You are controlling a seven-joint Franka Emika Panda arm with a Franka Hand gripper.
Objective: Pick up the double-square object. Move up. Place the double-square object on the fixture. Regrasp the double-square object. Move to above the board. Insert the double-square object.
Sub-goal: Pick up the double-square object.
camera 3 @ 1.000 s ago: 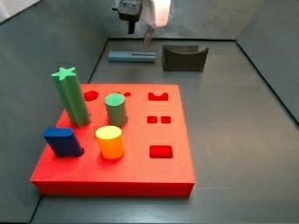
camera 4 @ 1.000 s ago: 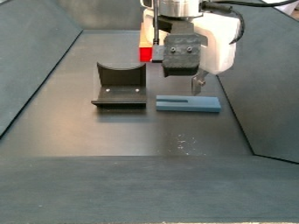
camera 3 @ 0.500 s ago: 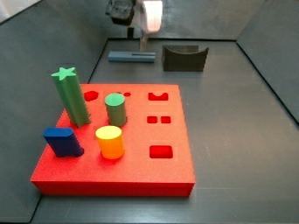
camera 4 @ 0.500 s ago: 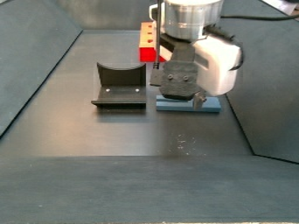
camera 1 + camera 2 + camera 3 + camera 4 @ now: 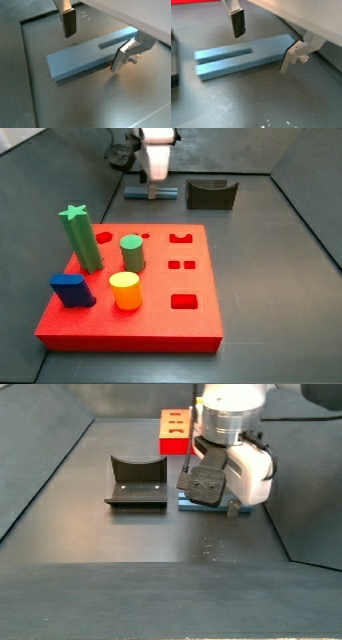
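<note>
Lowered since the earlier frames, the gripper [image 5: 264, 42] now brackets the double-square object [image 5: 238, 57], which lies flat on the floor. The jaws stand open, one finger on each long side of the bar, neither pad [image 5: 238, 24] visibly touching it in both wrist views. In a side view, the fixture [image 5: 138, 481] sits at nine o'clock from the gripper [image 5: 211, 494], apart from it, and the board [image 5: 175, 433] lies at about eleven o'clock, beyond it. Judged progress: the pick-up is not yet completed; lifting, placing on the fixture, regrasping, transfer and insertion all remain.
</note>
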